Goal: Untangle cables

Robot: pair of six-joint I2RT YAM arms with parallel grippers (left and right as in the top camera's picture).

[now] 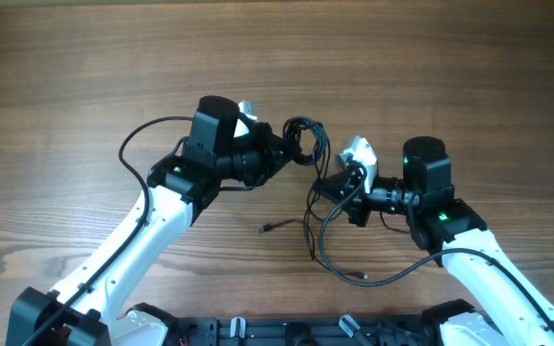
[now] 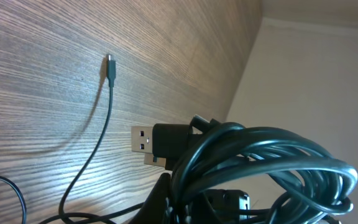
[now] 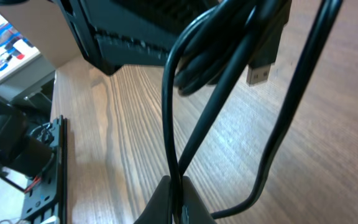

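Note:
A tangle of thin black cables (image 1: 305, 137) hangs between my two grippers above the wooden table. My left gripper (image 1: 285, 146) is shut on the coiled bundle (image 2: 260, 162), whose USB plug (image 2: 143, 140) sticks out to the left. My right gripper (image 1: 330, 185) is shut on two black strands (image 3: 174, 124) that run up toward the bundle (image 3: 210, 62). Loose strands trail down to the table (image 1: 339, 259), ending in small plugs (image 1: 267, 228) (image 1: 360, 277). One thin plug end (image 2: 110, 65) lies on the wood in the left wrist view.
The wooden table (image 1: 85, 77) stretches all round. The robot base rail (image 1: 287, 332) runs along the front edge. The left arm's black body (image 3: 142, 31) fills the top of the right wrist view.

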